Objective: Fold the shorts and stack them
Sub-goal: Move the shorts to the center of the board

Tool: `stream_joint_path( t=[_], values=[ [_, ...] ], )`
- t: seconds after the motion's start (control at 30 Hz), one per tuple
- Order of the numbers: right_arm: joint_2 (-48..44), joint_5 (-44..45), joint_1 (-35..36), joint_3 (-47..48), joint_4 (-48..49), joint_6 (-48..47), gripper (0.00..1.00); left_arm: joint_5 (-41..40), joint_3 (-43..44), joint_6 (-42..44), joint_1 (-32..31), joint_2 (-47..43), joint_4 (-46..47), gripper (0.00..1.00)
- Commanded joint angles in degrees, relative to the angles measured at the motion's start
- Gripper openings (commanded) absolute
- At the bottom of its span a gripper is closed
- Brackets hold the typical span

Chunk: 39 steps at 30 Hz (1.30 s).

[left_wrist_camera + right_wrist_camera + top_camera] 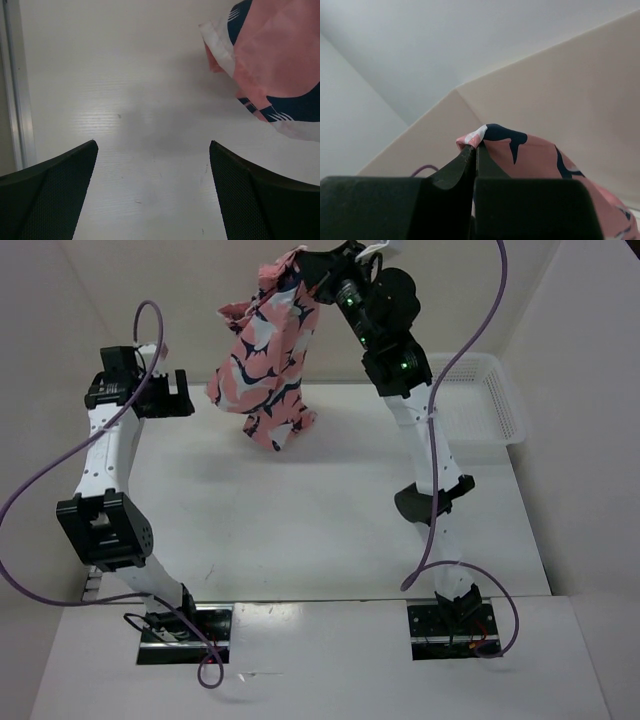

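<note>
The salmon-pink shorts with a navy and white print hang in the air at the back of the table. My right gripper is shut on their top edge and holds them high; the wrist view shows the fabric pinched at the fingertips. The lower end of the shorts hangs near the table top. My left gripper is open and empty, to the left of the hanging shorts. Its wrist view shows a corner of the shorts at the upper right, beyond the fingers.
A white mesh basket stands at the back right of the white table. Beige walls close in the back and sides. The table's left edge strip shows in the left wrist view.
</note>
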Motion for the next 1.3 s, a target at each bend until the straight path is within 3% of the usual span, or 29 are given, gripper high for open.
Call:
stream_joint_path(
  t=[0.0, 0.07, 0.1, 0.17, 0.23, 0.27, 0.37, 0.47, 0.5, 0.6, 0.63, 0.7, 0.8, 1.1, 1.27],
  values=[
    [0.4, 2.1, -1.7, 3.4, -13.1, 3.1, 0.0, 4.6, 3.4, 0.2, -0.1, 2.5, 1.2, 0.99],
    [1.1, 1.1, -2.2, 2.3, -21.4, -1.9, 0.0, 5.2, 4.8, 0.2, -0.6, 3.3, 1.8, 0.99],
    [1.7, 1.1, -2.2, 0.6, -23.5, -5.7, 0.09, 4.6, 4.9, 0.2, -1.2, 3.9, 1.8, 0.99],
    [-2.2, 1.1, -2.2, -10.7, -25.7, -6.8, 0.44, 4.1, 3.7, 0.2, -2.7, 4.4, 2.3, 0.99],
    [-4.2, -1.0, -2.2, -19.7, -26.2, -8.4, 0.87, 4.1, 2.4, 0.2, -3.9, 4.4, 2.3, 0.99],
    [-6.8, -1.0, -2.2, -22.5, -25.6, -9.4, 0.98, 4.1, 0.7, 0.2, -5.1, 4.4, 2.3, 0.99],
    [-12.7, 1.1, -2.2, -35.2, -23.9, -12.5, 1.0, 3.6, -1.5, 0.2, -5.8, 4.4, 2.3, 0.99],
    [-26.5, 2.1, -1.7, -57.9, -19.2, -17.4, 1.0, 5.1, -5.6, 0.2, -6.4, 3.9, 2.3, 0.99],
    [-35.3, 3.2, -1.2, -72.0, -15.8, -18.1, 1.0, 5.1, -6.8, 0.2, -7.8, 3.9, 2.3, 0.99],
    [-45.5, 4.6, 0.2, -92.9, -10.1, -21.1, 1.0, 3.6, -12.8, 0.2, -10.2, 3.4, 2.8, 0.99],
    [-47.9, 6.9, 1.8, -95.7, -5.7, -22.4, 1.0, 2.5, -13.9, 0.2, -11.6, 3.4, 4.2, 0.99],
    [-45.8, 8.3, 2.4, -97.0, -2.4, -23.7, 1.0, 1.2, -14.7, 0.2, -12.2, 4.7, 4.7, 0.99],
    [-36.0, 12.0, 2.4, -90.9, 1.9, -26.2, 1.0, 0.7, -13.3, 0.2, -13.3, 7.5, 6.0, 0.99],
    [-18.2, 9.8, 2.4, -85.8, 9.5, -34.6, 1.0, -1.1, -11.8, 0.2, -15.1, 14.9, 7.9, 0.99],
    [-15.6, 11.2, 2.4, -85.3, 10.8, -37.3, 0.85, 1.8, -12.9, 0.2, -16.4, 16.1, 7.9, 0.97]
  ],
)
